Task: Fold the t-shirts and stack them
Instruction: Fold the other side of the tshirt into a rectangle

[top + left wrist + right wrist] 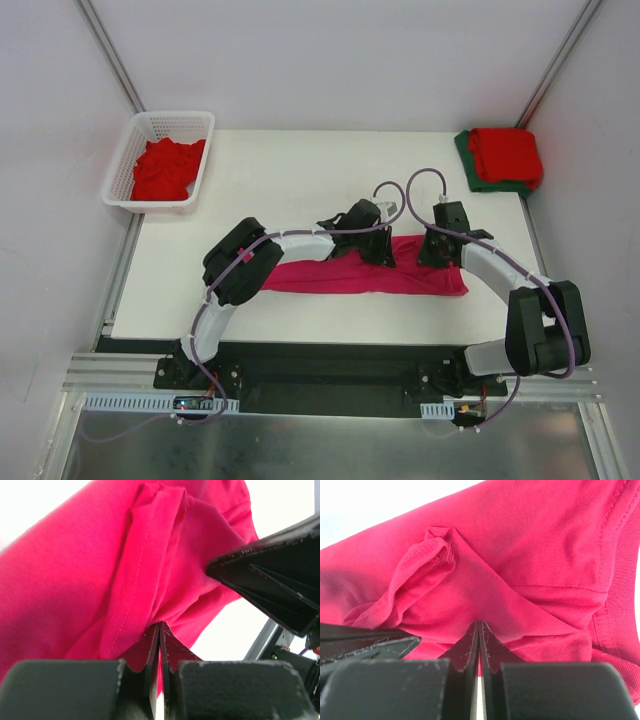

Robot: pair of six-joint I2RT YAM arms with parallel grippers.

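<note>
Magenta-pink soft cloth t-shirt point(330, 278), bunched into a long strip, lies across the near middle of the white table point(290, 190), pinched by the left gripper point(384, 257) and, just beside it, the right gripper point(437, 260), both pressed tight onto cloth.

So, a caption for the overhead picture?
Left claw and right claw pinch the magenta-pink t-shirt; folded stack back right, white basket back left.

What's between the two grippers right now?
Only a span of the magenta t-shirt, pinched by the left gripper and the right gripper; the top view shows it.
</note>
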